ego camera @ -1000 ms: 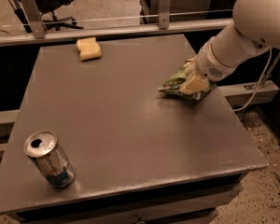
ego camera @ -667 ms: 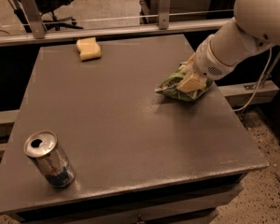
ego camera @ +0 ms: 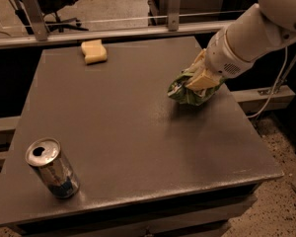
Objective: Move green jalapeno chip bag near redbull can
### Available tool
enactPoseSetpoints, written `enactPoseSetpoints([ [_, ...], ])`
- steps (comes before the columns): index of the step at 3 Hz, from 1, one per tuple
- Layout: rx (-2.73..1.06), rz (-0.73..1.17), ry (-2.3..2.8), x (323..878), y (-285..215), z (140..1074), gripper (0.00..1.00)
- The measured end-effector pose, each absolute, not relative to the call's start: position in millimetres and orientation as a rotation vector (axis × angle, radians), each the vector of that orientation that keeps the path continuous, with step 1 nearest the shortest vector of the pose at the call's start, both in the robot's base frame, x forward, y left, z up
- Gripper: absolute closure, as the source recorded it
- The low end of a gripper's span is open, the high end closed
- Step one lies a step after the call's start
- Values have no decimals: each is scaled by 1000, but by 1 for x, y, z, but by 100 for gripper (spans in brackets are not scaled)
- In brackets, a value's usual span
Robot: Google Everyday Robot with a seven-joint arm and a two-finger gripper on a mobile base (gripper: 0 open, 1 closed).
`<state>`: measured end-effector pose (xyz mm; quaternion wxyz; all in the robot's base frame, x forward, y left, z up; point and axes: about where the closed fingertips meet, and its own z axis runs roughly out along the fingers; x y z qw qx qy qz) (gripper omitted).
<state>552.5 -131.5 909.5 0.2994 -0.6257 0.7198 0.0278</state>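
Observation:
The green jalapeno chip bag (ego camera: 185, 92) is crumpled at the right side of the dark table (ego camera: 128, 127), held just off the surface. My gripper (ego camera: 201, 77) comes in from the upper right on a white arm and is shut on the bag, its tan fingers (ego camera: 202, 81) pressed into the foil. The redbull can (ego camera: 52, 168) stands upright at the front left corner of the table, silver with blue panels and an open top. The bag is far from the can, across the table's width.
A small yellow sponge (ego camera: 94, 51) lies at the back of the table, left of centre. A metal rail (ego camera: 113, 31) runs behind the table. A cable (ego camera: 276, 83) hangs to the right. The table's right edge is close under the bag.
The gripper has carried the chip bag slightly left and a little lifted, away from the right edge. The can and sponge have not moved.

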Motion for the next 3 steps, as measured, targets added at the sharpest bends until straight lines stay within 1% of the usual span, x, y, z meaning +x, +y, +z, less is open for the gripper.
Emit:
enactPoseSetpoints([
  [2,-1901,119,1519,502,-49,901,100],
  [3,-2000,131,1311,463,-8,900,100],
])
